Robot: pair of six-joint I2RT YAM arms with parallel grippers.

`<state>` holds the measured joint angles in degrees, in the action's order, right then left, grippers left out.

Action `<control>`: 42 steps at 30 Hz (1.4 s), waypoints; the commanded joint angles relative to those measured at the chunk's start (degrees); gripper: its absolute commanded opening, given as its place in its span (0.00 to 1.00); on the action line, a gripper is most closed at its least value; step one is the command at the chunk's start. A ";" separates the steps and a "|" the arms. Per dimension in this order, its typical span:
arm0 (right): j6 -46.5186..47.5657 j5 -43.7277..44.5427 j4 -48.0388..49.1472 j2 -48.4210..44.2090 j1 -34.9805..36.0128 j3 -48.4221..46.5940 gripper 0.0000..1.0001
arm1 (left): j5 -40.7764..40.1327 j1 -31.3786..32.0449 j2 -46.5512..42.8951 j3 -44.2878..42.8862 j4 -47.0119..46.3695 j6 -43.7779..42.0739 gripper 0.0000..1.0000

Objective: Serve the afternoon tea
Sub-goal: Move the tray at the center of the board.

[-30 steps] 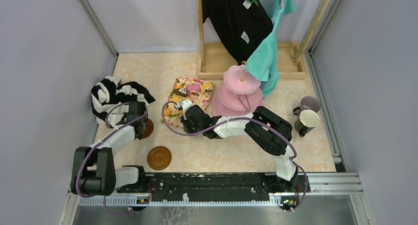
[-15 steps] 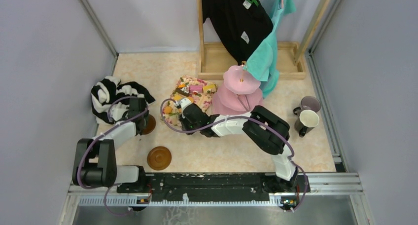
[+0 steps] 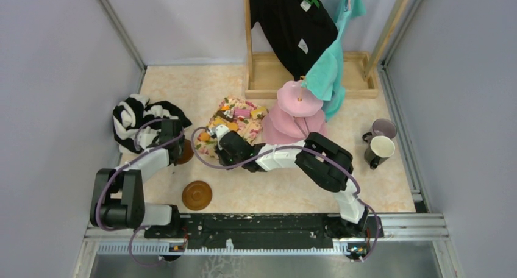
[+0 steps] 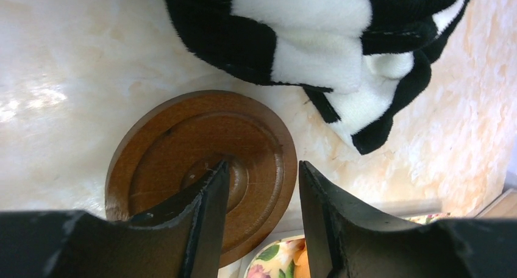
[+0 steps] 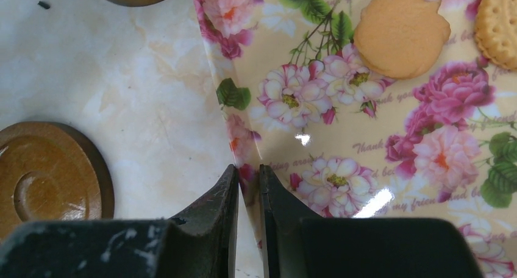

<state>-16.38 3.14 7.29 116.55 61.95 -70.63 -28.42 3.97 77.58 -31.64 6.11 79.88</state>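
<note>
A pale marbled table (image 3: 280, 192) is enclosed by grey walls (image 3: 55, 95), with open tabletop along its near edge. The flowered tray (image 5: 341, 107) is pinched at its edge by the right gripper (image 5: 249, 168). The left gripper (image 4: 262, 168) is held spread over a saucer (image 4: 177, 138). The cake stand (image 3: 292, 116) and mugs (image 3: 381, 147) are set to the right.

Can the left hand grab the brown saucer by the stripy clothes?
Probably yes. The left hand hangs right over the saucer, fingers apart astride its rim. The garment lies beside it, not on top, so nothing seems in the way.
</note>
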 commanded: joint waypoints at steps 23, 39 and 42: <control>4.78 0.08 -6.41 -0.76 4.70 0.84 0.51 | -9.01 0.36 -12.78 2.02 14.08 7.08 0.79; 10.71 11.83 -6.58 -11.95 4.68 1.22 0.66 | -3.84 0.86 -27.72 6.96 -11.51 -20.46 0.98; 12.06 15.57 -5.43 -15.96 4.71 2.64 0.66 | 0.13 0.96 -28.63 9.84 -22.45 -25.97 0.99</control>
<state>-7.14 11.68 -0.86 108.42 66.37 -68.49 -33.63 4.49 50.28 -24.97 0.43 64.60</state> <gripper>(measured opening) 0.661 0.987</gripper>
